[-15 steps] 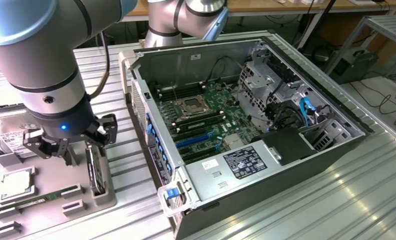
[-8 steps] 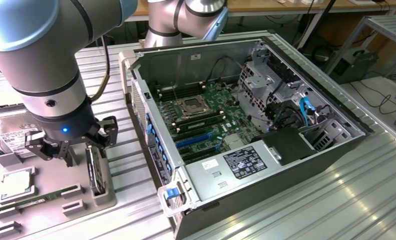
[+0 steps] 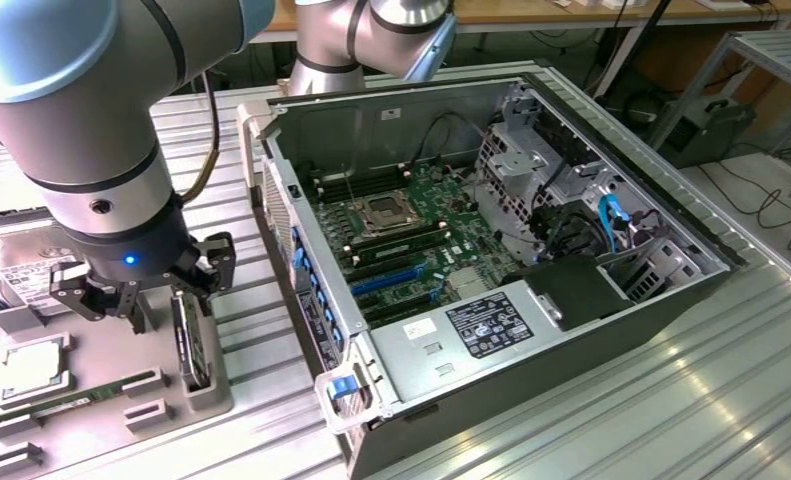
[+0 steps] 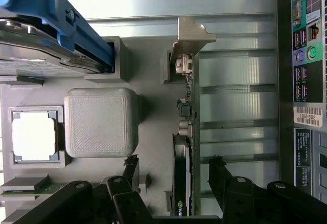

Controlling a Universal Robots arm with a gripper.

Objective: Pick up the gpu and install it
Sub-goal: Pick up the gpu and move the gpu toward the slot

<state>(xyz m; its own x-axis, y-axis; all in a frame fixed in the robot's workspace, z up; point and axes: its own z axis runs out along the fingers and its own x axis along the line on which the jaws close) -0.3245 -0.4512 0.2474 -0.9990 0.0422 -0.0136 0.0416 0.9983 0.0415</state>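
The gpu (image 3: 190, 345) stands on its long edge in a slot of the grey parts tray (image 3: 222, 395), at the exterior view's left. From the wrist, the gpu (image 4: 182, 175) is a thin dark card with its silver bracket (image 4: 191, 38) at the far end. My gripper (image 3: 142, 292) hangs just above the card's near end. It is open, and its two black fingers (image 4: 130, 170) stand on either side of the card without touching it. The open computer case (image 3: 662, 290) lies to the exterior view's right, its motherboard (image 3: 415, 225) and blue slots (image 3: 388, 280) exposed.
The tray also holds a hard drive with a blue rail (image 4: 46, 40), a processor (image 4: 33, 134), a green memory stick (image 3: 82, 400) and a grey block (image 4: 99, 122). The case's rear panel with ports (image 4: 306, 45) lies close beside the tray. Ribbed metal tabletop (image 3: 635, 400) surrounds the case.
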